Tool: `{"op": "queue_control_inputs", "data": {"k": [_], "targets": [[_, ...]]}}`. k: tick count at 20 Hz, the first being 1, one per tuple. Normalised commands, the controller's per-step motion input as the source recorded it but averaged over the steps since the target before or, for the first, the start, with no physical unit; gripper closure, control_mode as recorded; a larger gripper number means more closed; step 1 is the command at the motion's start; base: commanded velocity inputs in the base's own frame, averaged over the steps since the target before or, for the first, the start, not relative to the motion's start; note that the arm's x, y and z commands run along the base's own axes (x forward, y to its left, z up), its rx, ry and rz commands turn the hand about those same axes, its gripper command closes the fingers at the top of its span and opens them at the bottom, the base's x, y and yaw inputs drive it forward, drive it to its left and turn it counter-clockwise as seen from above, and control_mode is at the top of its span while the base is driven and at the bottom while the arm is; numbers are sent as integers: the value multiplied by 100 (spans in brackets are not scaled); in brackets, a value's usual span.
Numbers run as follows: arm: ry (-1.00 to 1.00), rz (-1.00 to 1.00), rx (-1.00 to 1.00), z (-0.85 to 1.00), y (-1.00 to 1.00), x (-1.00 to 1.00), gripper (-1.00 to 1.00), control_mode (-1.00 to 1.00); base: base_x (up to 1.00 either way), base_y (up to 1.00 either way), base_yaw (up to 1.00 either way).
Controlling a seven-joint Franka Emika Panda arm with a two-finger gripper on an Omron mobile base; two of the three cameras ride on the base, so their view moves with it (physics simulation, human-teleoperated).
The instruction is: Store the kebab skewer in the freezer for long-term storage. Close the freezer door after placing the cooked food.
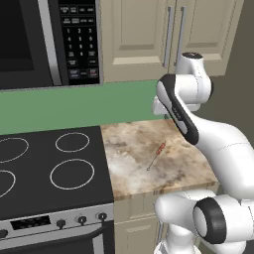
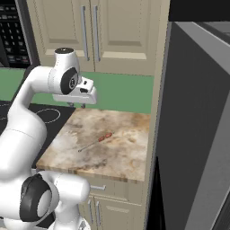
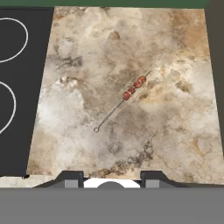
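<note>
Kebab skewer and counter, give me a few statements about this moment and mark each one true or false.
1. The kebab skewer lies flat on the marble counter. True.
2. The gripper is clamped on the skewer. False: it hangs above the counter, apart from the skewer, holding nothing.
3. The meat chunks sit near one end of the stick. True.
4. The skewer rests on the stove. False: it lies on the counter beside the stove.
5. Beige cabinets hang above the counter. True.
</note>
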Motion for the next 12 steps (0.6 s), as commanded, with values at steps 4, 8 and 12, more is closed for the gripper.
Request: {"op": "queue_control_inputs", "data": {"k": [4,8,12], "targets": [[0,-2,0,-4,0,-2,-100,-100,0,0,0],[6,-18,-3,-39,2,0,-100,-100,0,0,0],[4,-27,0,-51,0,0,-100,-100,0,0,0]]}}
